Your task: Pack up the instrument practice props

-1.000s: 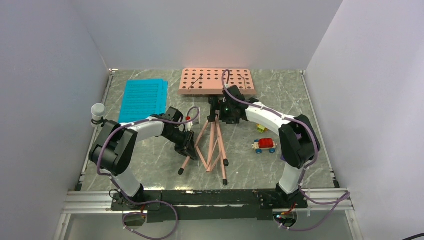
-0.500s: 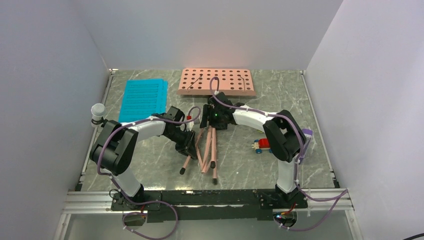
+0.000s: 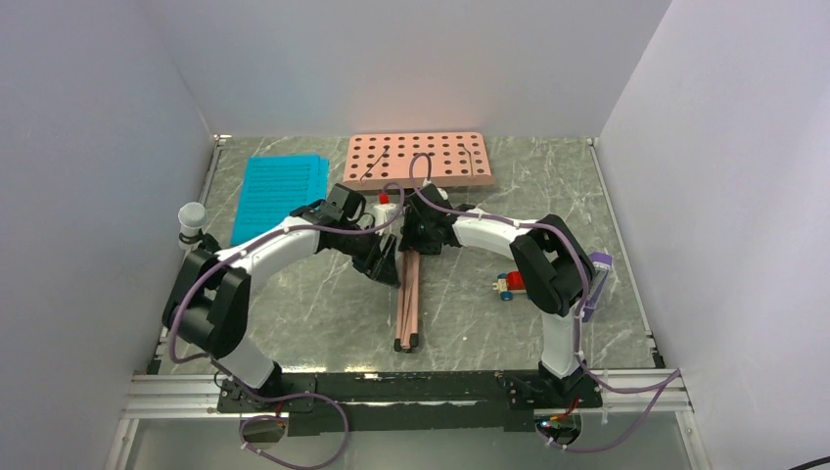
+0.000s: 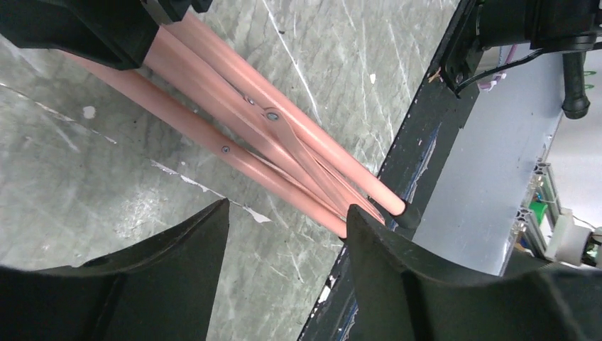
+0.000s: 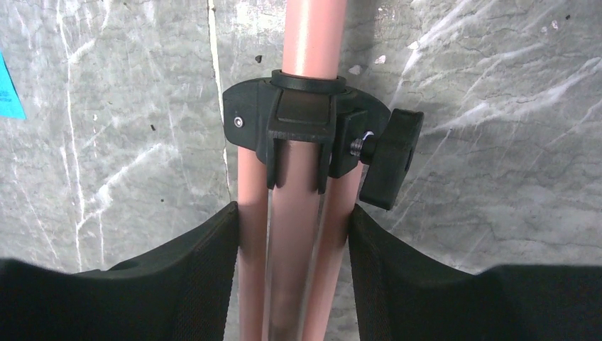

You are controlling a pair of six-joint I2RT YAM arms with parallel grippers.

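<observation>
The salmon-pink music stand lies on the table with its perforated desk [image 3: 416, 162] at the back and its three legs [image 3: 409, 299] folded into one bundle pointing toward the near edge. My right gripper [image 3: 421, 238] [image 5: 292, 220] is shut on the bundled legs [image 5: 287, 249] just below the black collar [image 5: 312, 121] and its knob [image 5: 390, 156]. My left gripper [image 3: 388, 266] [image 4: 287, 213] stands open beside the legs [image 4: 284, 142], nothing between its fingers. Cyan sheet-music pages [image 3: 282, 194] lie at the back left. The purple metronome [image 3: 600, 262] shows behind the right arm's elbow.
A red toy car [image 3: 514, 283] sits right of the legs, partly hidden by the right arm. A white cylinder [image 3: 191, 217] stands at the left edge. The black front rail [image 3: 411, 384] runs just past the leg tips.
The spread tripod legs have come together into one bundle. My left gripper let go, opened and moved up toward the hub. My right gripper closed round the legs.
</observation>
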